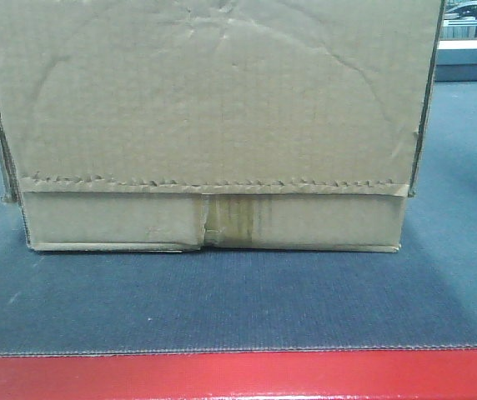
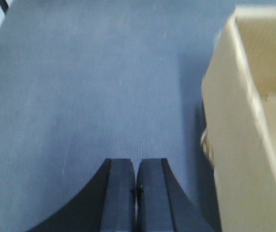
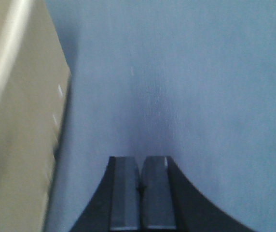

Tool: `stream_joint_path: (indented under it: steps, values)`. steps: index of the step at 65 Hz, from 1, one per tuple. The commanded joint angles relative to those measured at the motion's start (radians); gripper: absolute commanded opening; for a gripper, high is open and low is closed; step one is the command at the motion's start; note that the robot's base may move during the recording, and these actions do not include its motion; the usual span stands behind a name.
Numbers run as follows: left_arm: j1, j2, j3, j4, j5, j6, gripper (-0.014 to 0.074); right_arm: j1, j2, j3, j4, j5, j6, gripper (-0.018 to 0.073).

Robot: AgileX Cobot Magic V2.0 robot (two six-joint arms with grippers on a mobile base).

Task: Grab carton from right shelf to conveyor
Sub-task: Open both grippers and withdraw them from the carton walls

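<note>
Jaws together on both: left gripper [image 2: 136, 191] and right gripper [image 3: 140, 188], flanking the carton [image 1: 213, 125]. Carton sits on conveyor [image 1: 238, 304] behind its red front edge. Risk: a sideways swing could shove it.

No readable text, carton [image 1: 213, 125] faces plain

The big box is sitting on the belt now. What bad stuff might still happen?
1. Both grippers, left gripper and right gripper, hang shut beside the carton, apart from it. A sideways swing might bump and shove it.
2. The carton's taped centre seam looks creased and gapped low down, so it might split if pushed.
3. The carton sits fairly near the conveyor edge with its red strip; a nudge forward might tip it off.
</note>
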Motion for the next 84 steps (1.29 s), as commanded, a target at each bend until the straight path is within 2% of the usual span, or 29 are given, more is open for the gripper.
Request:
stream_joint_path:
  steps: [1,20,32,44,56,84]
  values:
    - [0.005,-0.072,0.12,-0.011,-0.078,0.008,0.0013,-0.007,-0.089,0.149,-0.012,-0.107,-0.013,-0.0078]
    - [0.005,-0.402,0.536,-0.039,-0.304,0.008,0.0013,-0.007,-0.411,0.542,-0.044,-0.329,-0.013,-0.0078]
    - [0.005,-0.652,0.679,-0.039,-0.366,0.008,0.0013,-0.003,-0.653,0.668,-0.048,-0.38,-0.019,-0.0078]
    - [0.005,-0.891,0.742,-0.039,-0.364,0.008,0.0013,-0.003,-0.926,0.74,-0.048,-0.395,-0.019,-0.0078]
    - [0.005,-1.024,0.781,-0.039,-0.364,0.008,0.0013,-0.003,-1.117,0.778,-0.05,-0.405,-0.021,-0.0078]
    - [0.005,-1.052,0.807,-0.039,-0.364,0.008,0.0013,-0.003,-1.163,0.799,-0.05,-0.449,-0.021,-0.0078]
